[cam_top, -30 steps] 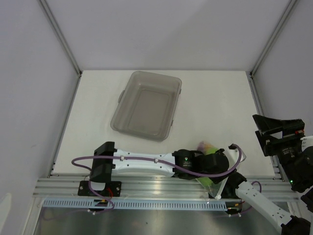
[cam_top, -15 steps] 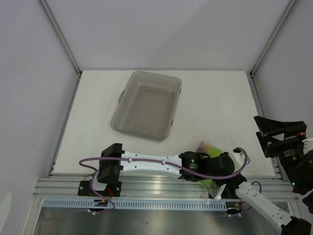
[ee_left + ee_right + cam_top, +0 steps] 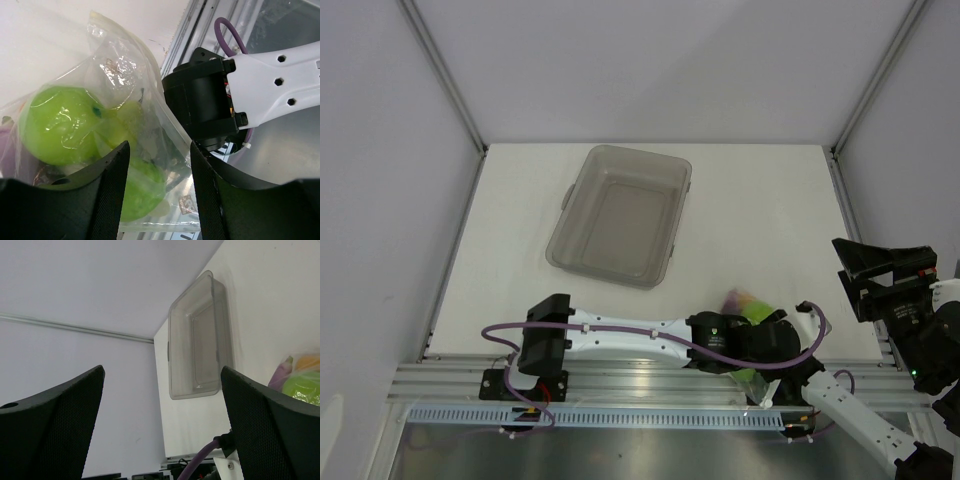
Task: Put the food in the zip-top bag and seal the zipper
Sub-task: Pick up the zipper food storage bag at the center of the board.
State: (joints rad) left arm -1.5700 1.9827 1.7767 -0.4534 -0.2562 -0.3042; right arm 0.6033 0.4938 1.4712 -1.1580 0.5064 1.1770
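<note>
The clear zip-top bag (image 3: 748,304) lies at the table's near edge, right of centre, with the food inside. In the left wrist view the bag (image 3: 125,80) holds a round green fruit (image 3: 60,125) and a second green fruit (image 3: 142,187); a purple piece (image 3: 4,145) shows at the left edge. My left gripper (image 3: 159,147) is open, one finger on each side of the bag's near part. A straight strip along the bag's edge (image 3: 155,223) runs between the fingers; I cannot tell whether it is the zipper. My right gripper (image 3: 880,270) is open, empty and raised at the far right, and it also shows in its own wrist view (image 3: 162,371).
The grey translucent tray (image 3: 565,250) stands empty at the back centre and also shows in the right wrist view (image 3: 172,340). The right arm's white link (image 3: 270,65) and black joint (image 3: 200,100) lie close beside the bag. The aluminium rail (image 3: 620,385) borders the table's near edge.
My left arm has moved only slightly over the bag. The right gripper has shifted only slightly. The bag stays in place.
</note>
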